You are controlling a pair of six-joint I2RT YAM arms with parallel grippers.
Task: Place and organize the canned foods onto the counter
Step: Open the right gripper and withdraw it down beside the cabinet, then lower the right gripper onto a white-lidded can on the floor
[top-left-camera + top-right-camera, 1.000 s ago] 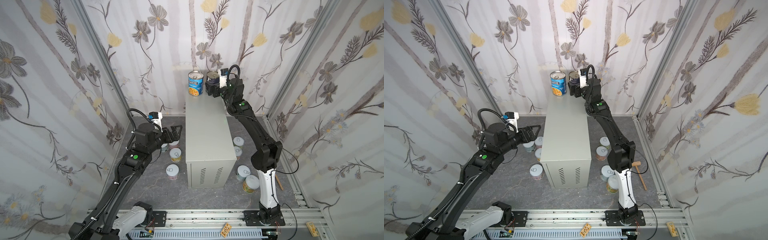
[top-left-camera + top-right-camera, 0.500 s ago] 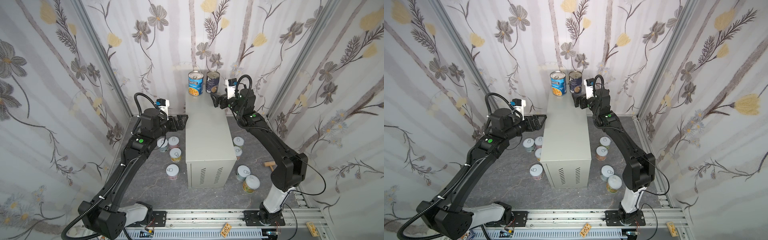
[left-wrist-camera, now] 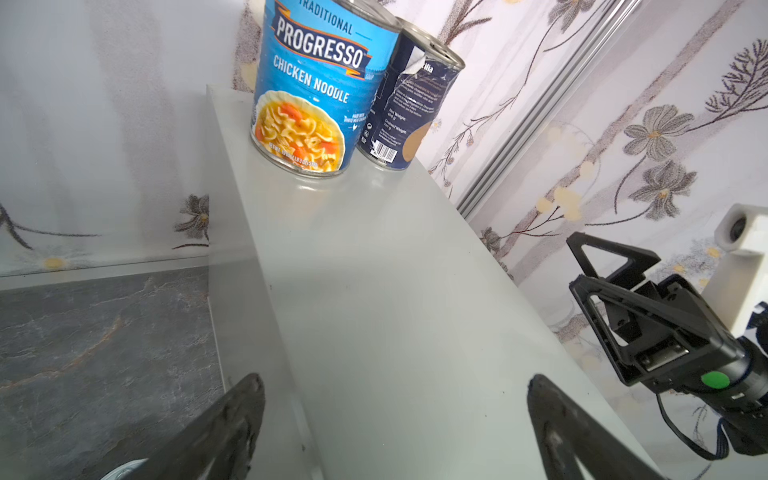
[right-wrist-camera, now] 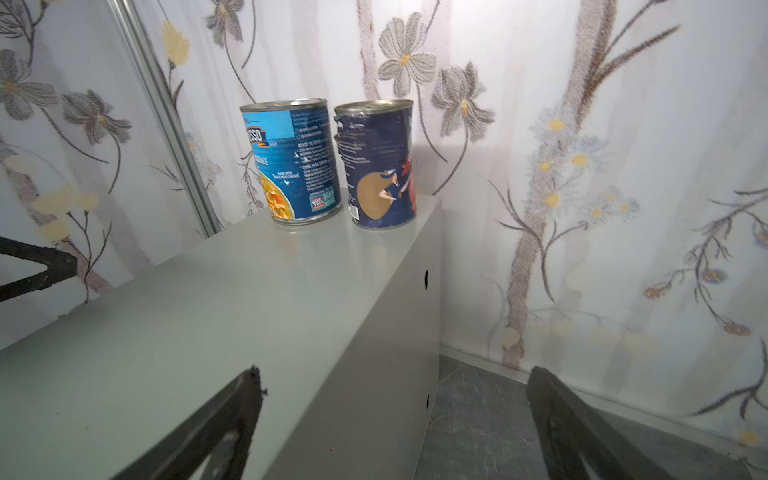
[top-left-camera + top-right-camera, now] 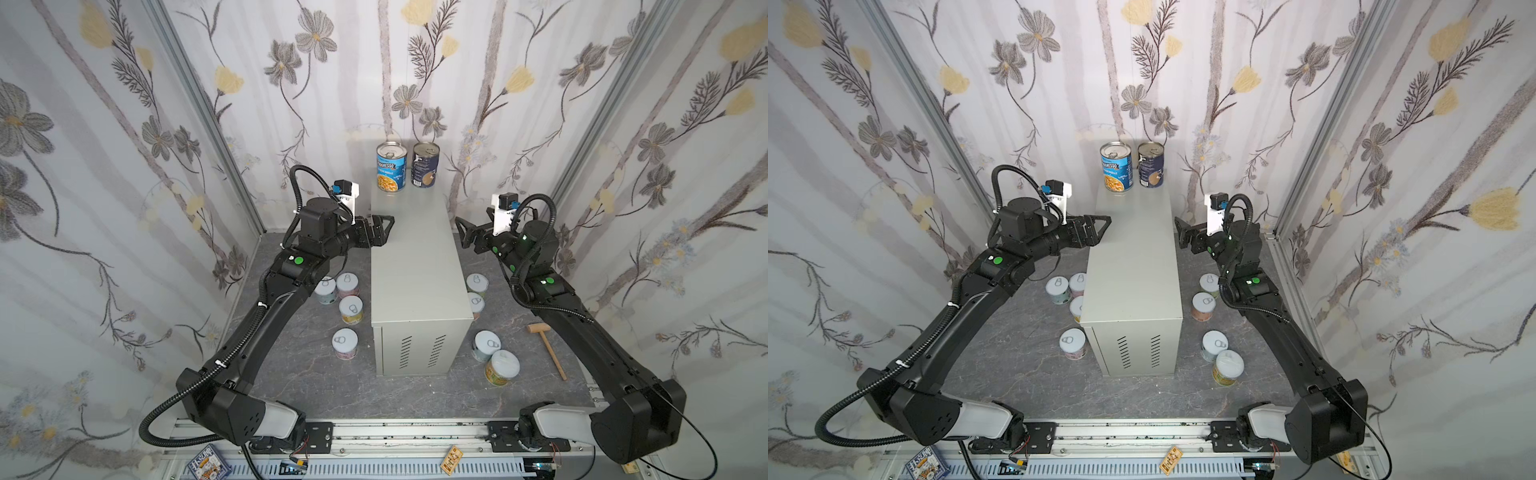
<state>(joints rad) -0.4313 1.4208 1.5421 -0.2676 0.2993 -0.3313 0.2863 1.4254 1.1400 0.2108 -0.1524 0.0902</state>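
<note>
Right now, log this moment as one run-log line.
counter: Progresso can, navy can at back | floor: eight short cans | left claw: open, empty | right claw: open, empty

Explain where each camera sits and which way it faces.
Top views: high in front, looking down on the counter, whole left arm and right arm.
Left wrist: on the left arm, facing along the counter toward the Progresso can; open left gripper foreground, right gripper opposite.
Right wrist: on the right arm, facing that can too; own open fingers foreground.
Shared: both wrist views show the Progresso can beside the dark navy can.
</note>
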